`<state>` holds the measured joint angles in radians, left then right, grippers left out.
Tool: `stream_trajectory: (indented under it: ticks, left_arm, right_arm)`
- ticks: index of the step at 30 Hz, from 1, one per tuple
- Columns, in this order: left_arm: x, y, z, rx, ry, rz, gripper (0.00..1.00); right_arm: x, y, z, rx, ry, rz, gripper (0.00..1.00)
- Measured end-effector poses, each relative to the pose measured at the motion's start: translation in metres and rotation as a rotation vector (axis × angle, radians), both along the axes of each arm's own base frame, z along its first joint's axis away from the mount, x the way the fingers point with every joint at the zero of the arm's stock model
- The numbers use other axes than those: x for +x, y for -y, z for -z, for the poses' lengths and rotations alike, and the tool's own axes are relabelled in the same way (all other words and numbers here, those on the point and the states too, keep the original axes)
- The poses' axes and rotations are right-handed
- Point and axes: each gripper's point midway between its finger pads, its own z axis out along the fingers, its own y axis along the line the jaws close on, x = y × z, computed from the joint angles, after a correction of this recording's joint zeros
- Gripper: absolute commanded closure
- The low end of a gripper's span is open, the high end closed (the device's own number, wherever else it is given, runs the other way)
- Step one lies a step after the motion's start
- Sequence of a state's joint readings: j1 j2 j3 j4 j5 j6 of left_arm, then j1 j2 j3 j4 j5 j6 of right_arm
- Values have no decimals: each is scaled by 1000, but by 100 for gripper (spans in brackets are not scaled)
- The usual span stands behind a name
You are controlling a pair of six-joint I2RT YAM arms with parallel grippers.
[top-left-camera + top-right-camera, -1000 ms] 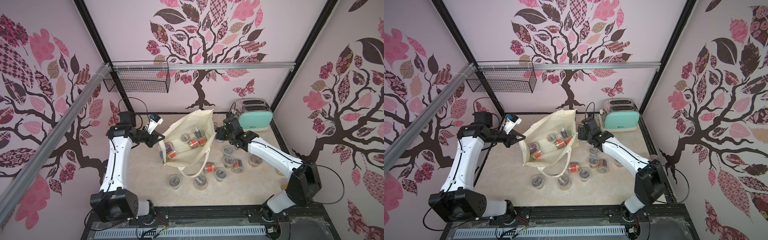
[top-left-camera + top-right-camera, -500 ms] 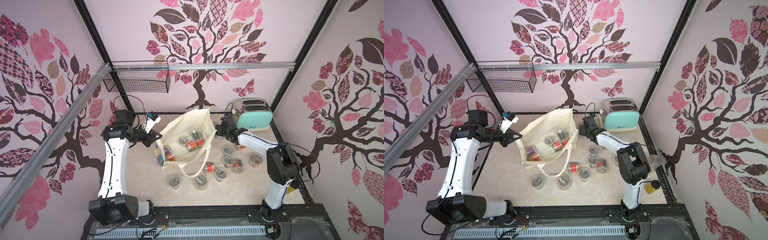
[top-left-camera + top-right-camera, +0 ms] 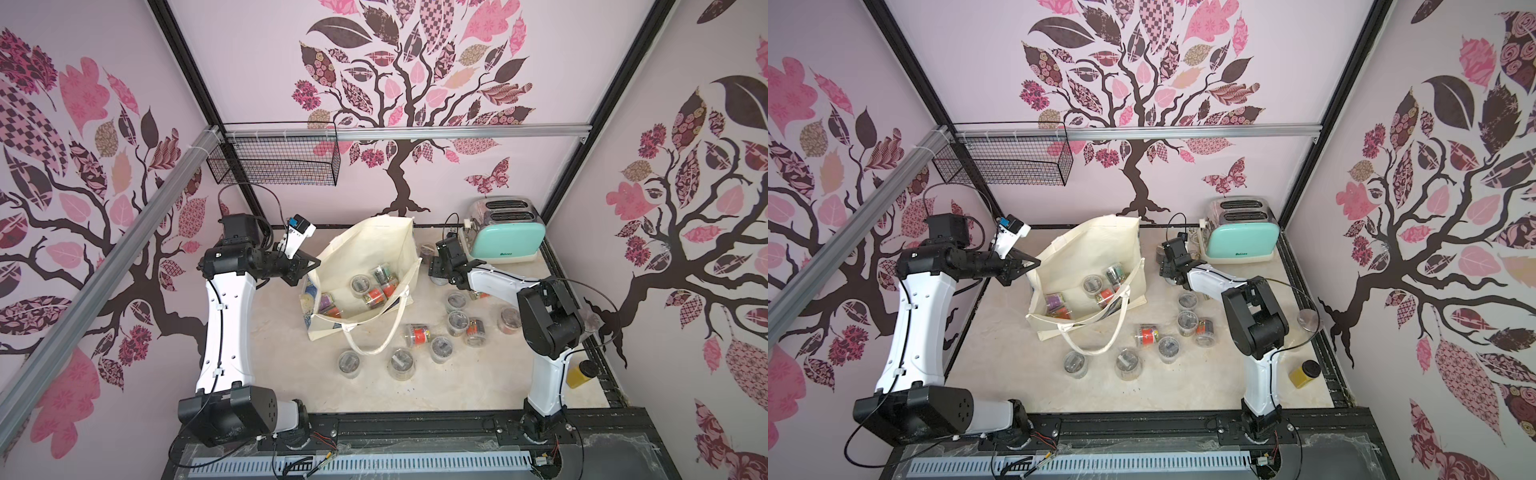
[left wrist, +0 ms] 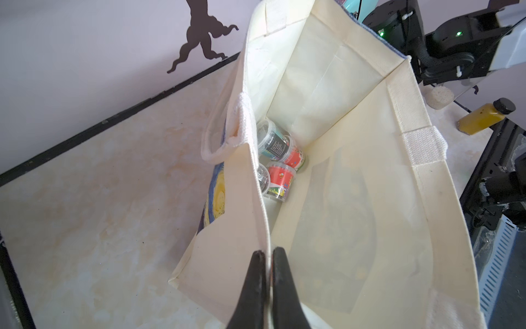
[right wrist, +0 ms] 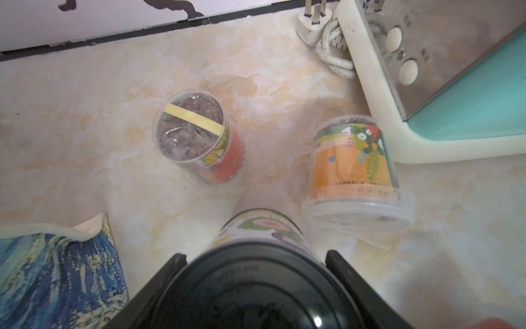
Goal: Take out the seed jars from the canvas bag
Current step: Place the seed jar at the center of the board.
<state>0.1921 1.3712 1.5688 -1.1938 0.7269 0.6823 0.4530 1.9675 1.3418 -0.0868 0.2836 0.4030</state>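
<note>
**Left wrist view: bag mouth pinned open while the jars get parked by the toaster**

The left end effector [image 4: 267, 256] is seen pressed together on the top hem of the canvas bag [image 4: 355, 199], with only the fabric edge nipped between the fingers. That pinch looks to be there so the mouth is held up and open. Otherwise the soft wall would probably flop over the seed jars [image 4: 280, 178] left inside. Those are bunched in a far corner at the bottom, lying on their sides, partly hidden behind the near wall and a strap [image 4: 242, 119].

On the other side, the right end effector [image 5: 256, 260] is closed around one seed jar [image 5: 257, 233], with the fingers set wide against its lid end. It is held low over the counter [image 5: 85, 114], just beside the bag's blue printed side. Whether that jar is already touching down can't be told. Two more seed jars [image 5: 199, 142] sit just ahead of it, near the mint toaster [image 5: 469, 99]. Presumably they were put there so the bag opening is kept unblocked.

In both top views, ten or so jars are spotted scattered on the counter in front of and beside the bag [image 3: 374, 249]. The job is judged well past halfway, with a handful left to be fished out.
</note>
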Motion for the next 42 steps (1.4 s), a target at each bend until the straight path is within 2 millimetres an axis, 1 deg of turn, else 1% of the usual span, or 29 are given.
stream_trajectory:
  ticks: [1,2,4,5,8,10,11,13,16,17,19,24,26,29,31,33,35,37,38,40,42]
  left_arm:
    - [0,-1,6,2,-12,-2,99]
    - [0,-2,12,8,-23,-6,95]
    - [0,-3,17,19,-23,-11,85]
    - [-1,-4,18,29,-18,-15,78]
    - [-1,-10,16,67,0,-39,62]
    - [2,-15,15,93,9,-62,46]
    - [3,-17,14,100,9,-74,40]
    - [9,-22,10,114,20,-96,27]
    - [22,-26,-3,121,50,-115,12]
    - [26,-27,-6,121,61,-118,9]
    - [34,-27,-9,121,75,-116,6]
    - [55,-17,-1,157,71,-90,2]
    - [66,-13,3,168,66,-83,2]
    - [86,-14,3,172,68,-90,2]
    - [99,-16,2,172,68,-102,6]
    - [110,-17,2,170,64,-102,14]
    - [119,-15,4,167,49,-78,18]
    - [123,-12,12,167,15,-34,30]
    - [123,-11,17,168,-7,-15,37]
    - [123,-8,29,163,-61,22,56]
    - [122,-6,36,154,-104,46,93]
  right_arm:
    - [0,0,2,-1,-3,-1,25]
    - [0,0,3,-3,-5,-1,25]
    - [0,0,4,-7,-7,-4,25]
    - [0,0,4,-10,-7,-6,24]
    - [0,1,4,-17,-5,-9,22]
    - [0,1,4,-22,-4,-13,18]
    - [0,1,4,-26,-4,-16,17]
    - [1,1,4,-35,-1,-21,14]
    - [1,1,3,-39,0,-28,11]
    - [1,0,3,-39,1,-30,11]
    - [1,0,3,-41,2,-35,9]
    - [-4,1,4,-47,-4,-49,6]
    - [-7,2,-1,-46,-2,-56,6]
    - [-11,3,-27,-31,40,-63,5]
    - [-13,3,-53,-11,87,-69,5]
    - [-16,4,-78,8,134,-73,5]
    - [-20,6,-99,25,173,-76,5]
    - [-24,7,-117,38,205,-81,4]
    - [-25,7,-122,40,214,-83,4]
    - [-29,8,-130,38,221,-96,4]
    - [-33,8,-132,33,209,-105,4]
